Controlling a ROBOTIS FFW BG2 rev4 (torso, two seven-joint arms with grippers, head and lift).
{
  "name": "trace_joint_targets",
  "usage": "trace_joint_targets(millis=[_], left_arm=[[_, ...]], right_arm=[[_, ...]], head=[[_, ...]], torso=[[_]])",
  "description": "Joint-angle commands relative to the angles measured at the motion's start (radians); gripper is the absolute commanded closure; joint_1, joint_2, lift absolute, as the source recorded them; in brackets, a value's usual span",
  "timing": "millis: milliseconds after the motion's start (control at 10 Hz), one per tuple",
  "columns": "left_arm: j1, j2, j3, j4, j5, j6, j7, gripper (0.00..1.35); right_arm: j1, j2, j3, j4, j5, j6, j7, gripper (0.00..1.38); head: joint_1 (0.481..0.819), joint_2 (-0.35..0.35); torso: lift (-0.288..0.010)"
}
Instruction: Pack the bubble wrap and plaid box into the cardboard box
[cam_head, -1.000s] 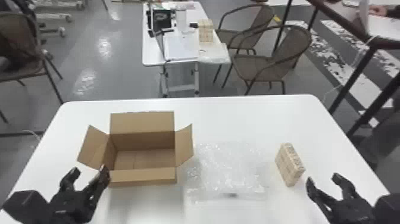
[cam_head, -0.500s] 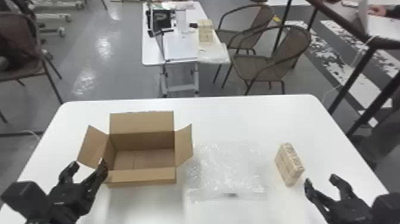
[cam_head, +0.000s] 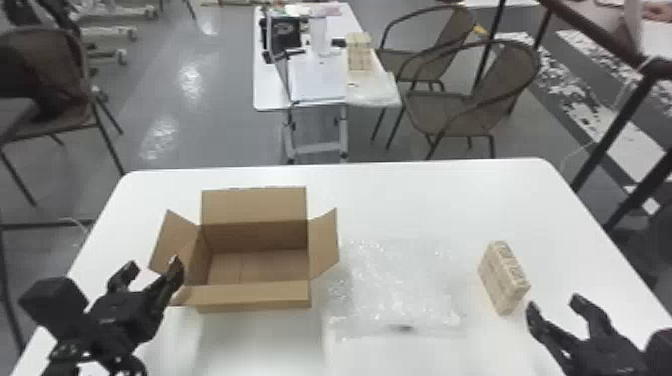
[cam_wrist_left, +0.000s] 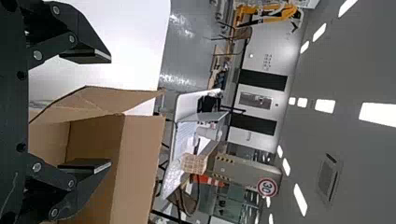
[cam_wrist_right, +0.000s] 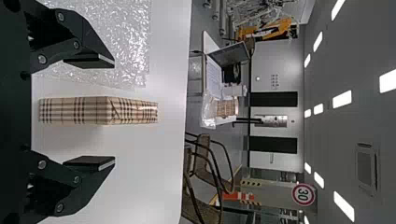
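Left gripper (cam_head: 153, 266) held open near the cardboard box (cam_head: 257, 297) — box set toward the desk's (cam_head: 400, 195) left edge, flaps spread. Right gripper (cam_head: 553, 302) also held open — plaid box (cam_head: 502, 277) placed near it, toward right edge. Bubble wrap (cam_head: 400, 285) laid flat between boxes.

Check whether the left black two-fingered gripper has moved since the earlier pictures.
Yes: the left gripper has shifted forward or upward, judged against the brown cardboard box.

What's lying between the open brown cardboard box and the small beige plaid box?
Clear plastic bubble wrap, spread out on the white table, as the head view shows.
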Motion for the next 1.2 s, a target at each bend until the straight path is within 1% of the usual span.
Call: trace_joint_targets(millis=[0, 200, 600, 700, 800, 900, 1100], left_arm=[[-0.029, -0.003, 0.015, 0.037, 0.037, 0.015, -0.010, 0.48], [-0.055, -0.003, 0.021, 0.057, 0.040, 0.045, -0.032, 0.49], [-0.104, -0.003, 0.023, 0.120, 0.062, 0.049, -0.050, 0.51], [-0.111, -0.002, 0.024, 0.126, 0.058, 0.045, -0.050, 0.56], [-0.114, -0.002, 0.029, 0.128, 0.057, 0.040, -0.050, 0.73], [-0.112, -0.002, 0.031, 0.128, 0.057, 0.032, -0.050, 0.80], [-0.109, -0.002, 0.027, 0.128, 0.052, 0.028, -0.050, 0.82]], right_arm=[[-0.006, 0.001, 0.001, 0.006, 0.000, 0.003, 0.004, 0.52], [-0.012, 0.001, 0.001, 0.007, 0.001, 0.016, 0.010, 0.51], [-0.019, 0.001, 0.001, 0.010, 0.003, 0.020, 0.016, 0.51], [-0.020, 0.001, 0.001, 0.010, 0.003, 0.022, 0.018, 0.51], [-0.023, 0.001, 0.004, 0.012, 0.003, 0.022, 0.018, 0.51], [-0.023, 0.001, 0.006, 0.015, 0.003, 0.022, 0.018, 0.51], [-0.022, 0.001, 0.007, 0.018, 0.003, 0.022, 0.020, 0.51]], head=[[0.695, 0.024], [0.695, 0.031], [0.695, 0.025], [0.695, 0.026], [0.695, 0.028], [0.695, 0.032], [0.695, 0.038]], torso=[[-0.044], [-0.044], [-0.044], [-0.044], [-0.044], [-0.044], [-0.044]])
